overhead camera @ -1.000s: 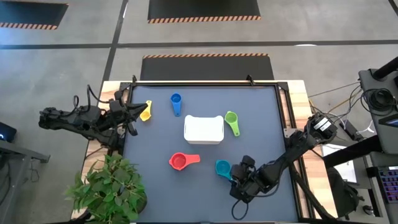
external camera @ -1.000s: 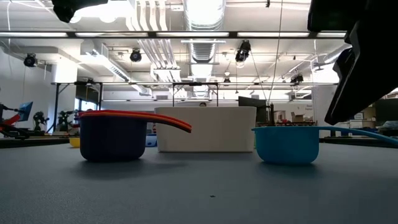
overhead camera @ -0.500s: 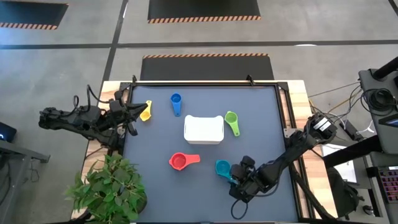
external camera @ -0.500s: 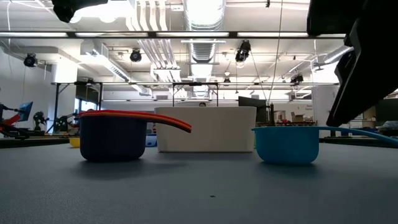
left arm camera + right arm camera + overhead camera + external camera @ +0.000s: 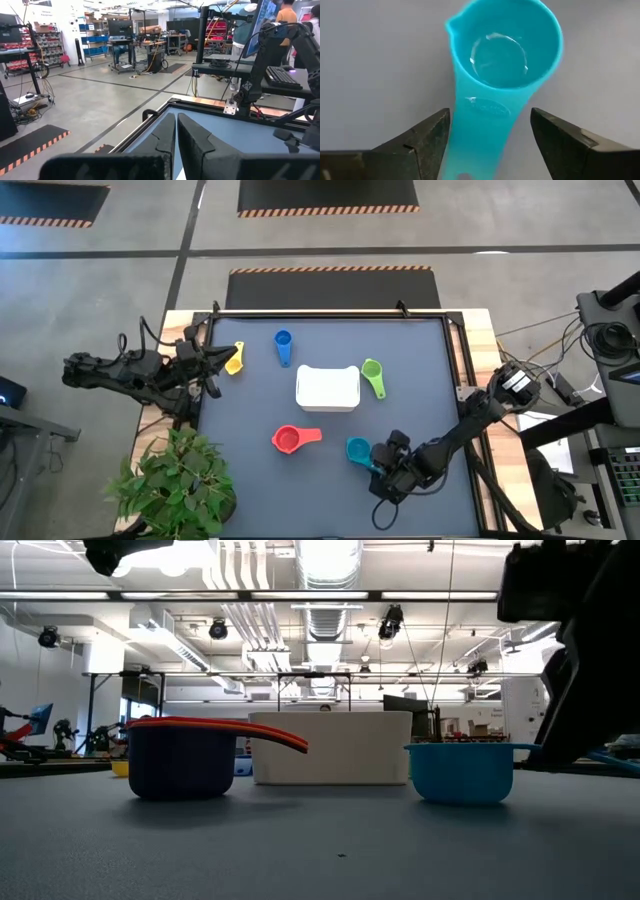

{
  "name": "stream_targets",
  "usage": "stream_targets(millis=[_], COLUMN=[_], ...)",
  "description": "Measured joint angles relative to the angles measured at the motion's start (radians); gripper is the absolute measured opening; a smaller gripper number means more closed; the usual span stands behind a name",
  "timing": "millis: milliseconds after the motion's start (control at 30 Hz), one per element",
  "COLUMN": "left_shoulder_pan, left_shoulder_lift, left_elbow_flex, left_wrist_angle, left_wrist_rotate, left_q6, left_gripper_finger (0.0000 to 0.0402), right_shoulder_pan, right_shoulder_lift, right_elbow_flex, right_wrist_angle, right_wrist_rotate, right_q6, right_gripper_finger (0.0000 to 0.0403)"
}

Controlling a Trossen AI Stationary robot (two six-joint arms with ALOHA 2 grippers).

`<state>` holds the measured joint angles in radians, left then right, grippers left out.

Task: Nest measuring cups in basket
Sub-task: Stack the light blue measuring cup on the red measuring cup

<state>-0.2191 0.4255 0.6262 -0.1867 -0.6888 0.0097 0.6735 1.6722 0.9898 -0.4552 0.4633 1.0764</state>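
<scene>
The white basket stands mid-table. Around it, cups sit upright on their bases: yellow, blue, green, red and teal. My right gripper is open near the table's front right and slants down over the teal cup's handle. One finger stands on either side of the handle, and neither touches it. My left gripper is shut and waits at the table's left edge, near the yellow cup, holding nothing.
A potted plant stands at the table's near left corner. The red cup and the teal cup stand in front of the basket in the low view. Bare mat lies along the near edge.
My right gripper has sunk a little toward the teal cup's handle. The cups and the basket have kept their places.
</scene>
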Motion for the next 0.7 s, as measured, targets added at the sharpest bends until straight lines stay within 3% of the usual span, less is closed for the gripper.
stream_targets(millis=[433,700], left_shoulder_pan=[0.000,0.000], left_shoulder_lift=[0.000,0.000], left_elbow_flex=[0.000,0.000], left_wrist_angle=[0.000,0.000], left_wrist_rotate=[0.000,0.000], left_q6=[0.000,0.000], left_gripper_finger=[0.0000,0.0000], right_shoulder_pan=[0.000,0.000], right_shoulder_lift=[0.000,-0.003], right_elbow_flex=[-0.004,-0.004], right_wrist_angle=[0.003,0.005], right_wrist_rotate=[0.000,0.000], right_q6=[0.005,-0.017], right_gripper_finger=[0.0180,0.0155])
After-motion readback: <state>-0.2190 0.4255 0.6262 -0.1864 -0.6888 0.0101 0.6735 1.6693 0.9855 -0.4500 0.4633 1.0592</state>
